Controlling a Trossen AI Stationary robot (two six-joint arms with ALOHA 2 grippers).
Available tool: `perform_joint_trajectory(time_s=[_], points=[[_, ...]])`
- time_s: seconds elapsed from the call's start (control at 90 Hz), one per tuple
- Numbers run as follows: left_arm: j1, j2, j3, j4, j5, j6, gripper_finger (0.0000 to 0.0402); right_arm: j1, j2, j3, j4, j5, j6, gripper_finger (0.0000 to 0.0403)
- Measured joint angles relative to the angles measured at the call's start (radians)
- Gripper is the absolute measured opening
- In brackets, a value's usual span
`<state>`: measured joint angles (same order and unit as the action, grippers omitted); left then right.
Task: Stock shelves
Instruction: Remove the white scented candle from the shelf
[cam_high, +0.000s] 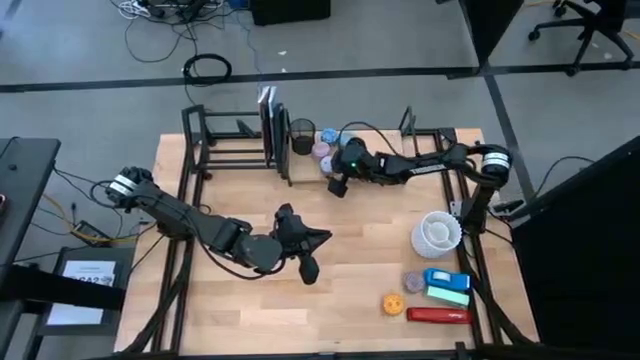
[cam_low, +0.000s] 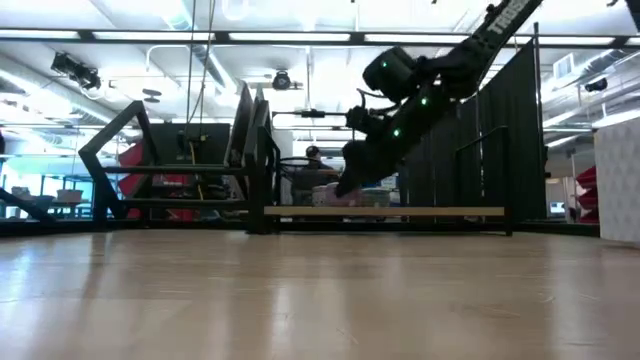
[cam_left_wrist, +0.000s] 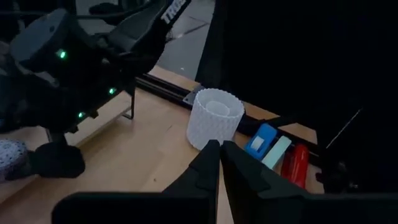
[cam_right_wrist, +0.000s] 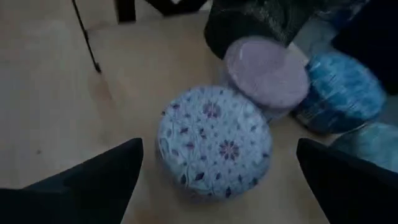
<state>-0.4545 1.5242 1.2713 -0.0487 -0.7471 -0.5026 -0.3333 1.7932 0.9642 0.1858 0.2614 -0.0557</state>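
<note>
The right pincer (cam_right_wrist: 217, 165) is spread wide, its fingers (cam_right_wrist: 93, 177) on either side of a floral patterned tin (cam_right_wrist: 214, 140) without touching it. Just beside that tin sit a lilac tin (cam_right_wrist: 267, 74) and a blue tin (cam_right_wrist: 342, 90). The left pincer (cam_high: 308, 268), at the frame's center, is clenched and empty. The shelves (cam_high: 240, 150) stand along the upper edge of the wooden desk (cam_high: 350, 300). A white cup (cam_high: 437, 233) stands at right, above small boxes. Cables (cam_high: 207, 68) trail across the grey floor.

We're in a robotics lab; grey floor, loose cables (cam_high: 165, 12), office chair (cam_high: 585, 25), black partition panels (cam_low: 500, 140), ceiling strip lights (cam_low: 300, 37)
</note>
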Motion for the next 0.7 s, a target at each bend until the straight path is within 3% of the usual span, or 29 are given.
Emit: perform_joint_trajectory(time_s=[0.256, 0.422, 0.622, 0.7], points=[[0.0, 0.001, 0.0, -0.001, 0.0, 0.0, 0.0001, -0.038, 0.037, 0.0, 0.105, -0.084, 0.024, 0.038], [0.001, 0.001, 0.0, 0.001, 0.0, 0.0, 0.0001, -0.072, 0.038, 0.0, 0.105, -0.159, 0.08, 0.0336], [0.001, 0.001, 0.0, 0.006, 0.0, 0.0, 0.0001, -0.083, 0.037, 0.001, 0.083, -0.16, 0.089, 0.0263], [0.001, 0.001, 0.0, 0.005, 0.0, -0.002, 0.0001, -0.074, 0.029, 0.001, 0.07, -0.157, 0.089, 0.0257]])
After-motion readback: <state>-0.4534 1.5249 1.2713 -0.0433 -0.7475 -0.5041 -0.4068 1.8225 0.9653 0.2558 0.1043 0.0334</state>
